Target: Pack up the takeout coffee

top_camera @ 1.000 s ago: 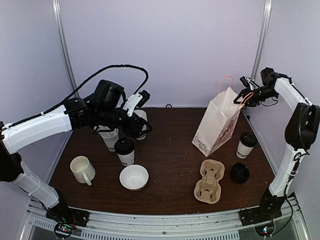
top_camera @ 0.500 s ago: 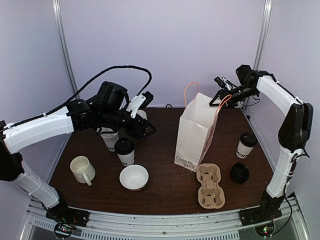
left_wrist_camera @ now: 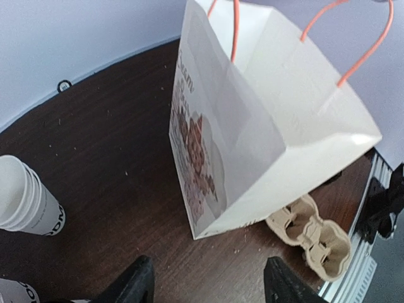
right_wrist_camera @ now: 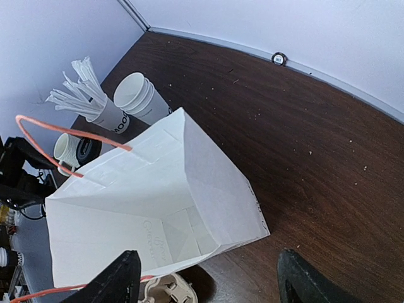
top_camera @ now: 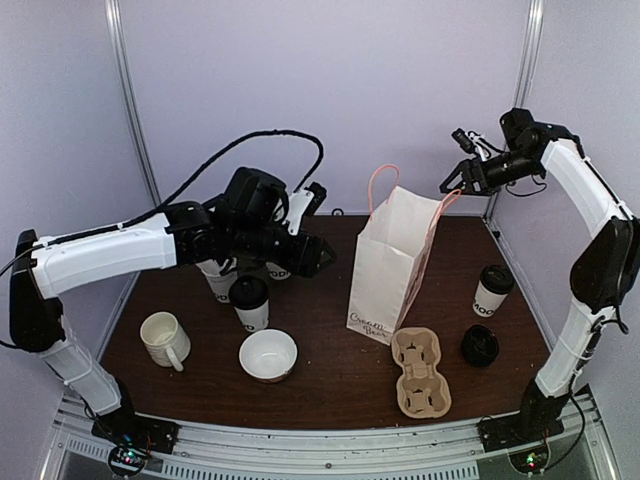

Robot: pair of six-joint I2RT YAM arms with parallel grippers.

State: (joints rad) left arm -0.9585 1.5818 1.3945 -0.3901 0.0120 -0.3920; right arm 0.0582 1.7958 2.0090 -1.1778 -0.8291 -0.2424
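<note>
Lilac walls [top_camera: 330, 90] enclose a speck-dusted dark wood table [top_camera: 330, 330], where left gripper [left_wrist_camera: 206, 281] and right gripper [right_wrist_camera: 208, 278] gape empty near the paper bag [top_camera: 390, 260].

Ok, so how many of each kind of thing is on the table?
Lidded coffee cups: 2
Stack of lidless cups: 1
Cup of white sticks: 1
Mug: 1
Bowl: 1
Paper bag: 1
Cup carrier: 1
Loose black lid: 1
Total: 9
</note>
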